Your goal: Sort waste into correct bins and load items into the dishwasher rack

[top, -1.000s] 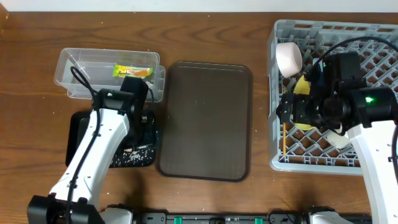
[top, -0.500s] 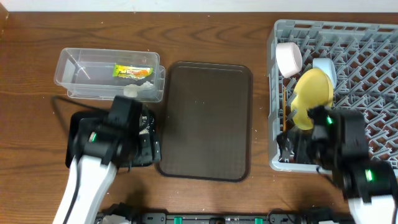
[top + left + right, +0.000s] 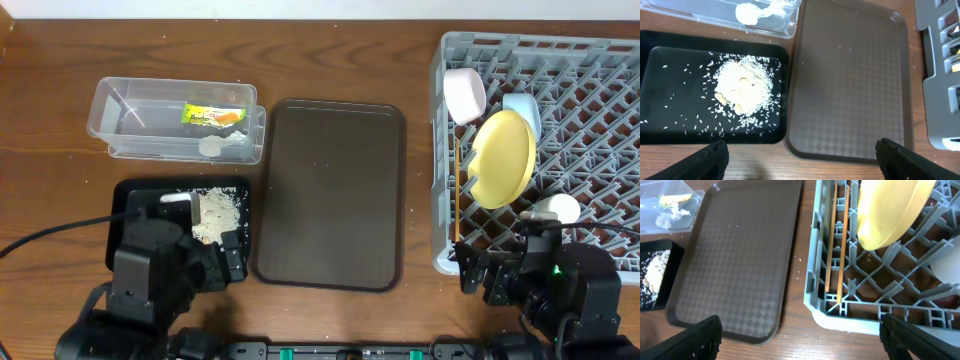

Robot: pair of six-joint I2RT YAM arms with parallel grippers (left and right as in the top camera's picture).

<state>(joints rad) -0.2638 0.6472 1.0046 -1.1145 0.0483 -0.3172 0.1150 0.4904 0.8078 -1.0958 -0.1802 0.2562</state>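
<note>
– Wooden table (image 3: 60, 100). Where's the waste?
– Wrapper (image 3: 213, 116) and scrap (image 3: 211, 146) lie in the tub (image 3: 110, 120). Rice (image 3: 215, 212) is heaped in the black tray (image 3: 130, 195), just beside the brown tray (image 3: 330, 190).
– And the dishes?
– All in the rack (image 3: 600, 70): plate (image 3: 503, 158) on edge, blue bowl (image 3: 522, 108) touching it, white bowl (image 3: 464, 93) at the left wall, cup (image 3: 553, 209) nearer the front, chopsticks (image 3: 837, 245) flat along the left side.
– The claws?
– Left gripper (image 3: 805, 160) and right gripper (image 3: 807, 337) are each spread wide, holding nothing.

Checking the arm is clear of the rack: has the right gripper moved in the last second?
Yes. The right gripper has pulled back from above the dishwasher rack to over its near wall, low in the overhead view.
</note>
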